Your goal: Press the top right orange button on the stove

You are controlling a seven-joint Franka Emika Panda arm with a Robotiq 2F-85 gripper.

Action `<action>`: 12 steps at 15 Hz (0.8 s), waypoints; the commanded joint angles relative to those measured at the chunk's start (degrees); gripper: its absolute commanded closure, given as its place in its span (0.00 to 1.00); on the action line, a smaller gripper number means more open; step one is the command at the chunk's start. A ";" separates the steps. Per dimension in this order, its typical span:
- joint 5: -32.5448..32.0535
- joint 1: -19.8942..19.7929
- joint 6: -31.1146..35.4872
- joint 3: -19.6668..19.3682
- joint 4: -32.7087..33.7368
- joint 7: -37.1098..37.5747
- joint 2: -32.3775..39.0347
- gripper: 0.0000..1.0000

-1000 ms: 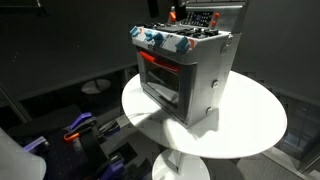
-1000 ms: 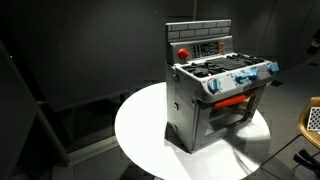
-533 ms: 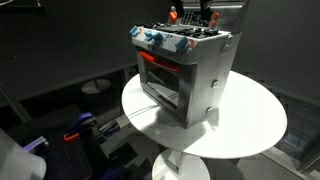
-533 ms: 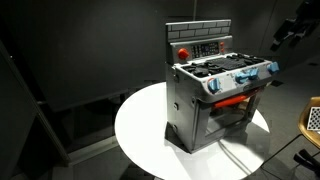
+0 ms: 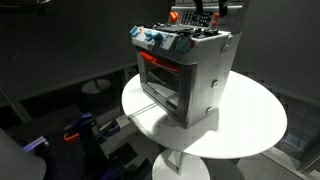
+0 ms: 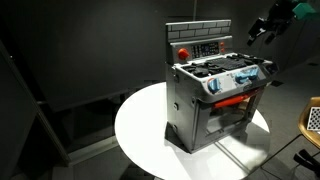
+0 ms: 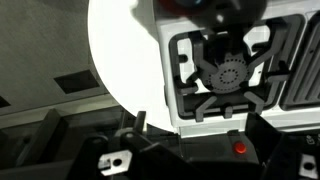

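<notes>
The orange button (image 6: pixel 183 52) is sitting on the stove's upright back panel (image 6: pixel 205 45), at the end of the panel, just above the cooktop. In an exterior view it is showing at the stove's top rear corner (image 5: pixel 173 16). The stove (image 6: pixel 188 120) is a grey toy model, and it is standing upright on the round white bench (image 6: pixel 140 130) in both exterior views.

A row of blue knobs (image 6: pixel 243 80) is running along the stove's front edge, below the cooktop. Under the knobs, the oven compartment (image 6: pixel 232 103) has an orange-red handle along its top. What is lying inside it is too dim to tell.

The pincer (image 6: pixel 255 35) is hanging in the air beside the stove, level with the back panel. It is off the same end of the panel as the button and close to it. It is too small and dark here to tell whether its fingers are spread or pressed together.

The wrist view is looking down on a black burner grate (image 7: pixel 230 72) on the stove's cooktop, with the bench's white top (image 7: pixel 120 60) showing beside the stove.
</notes>
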 commanded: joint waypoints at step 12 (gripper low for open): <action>-4.75 2.46 2.06 -0.69 15.93 9.82 15.57 0.00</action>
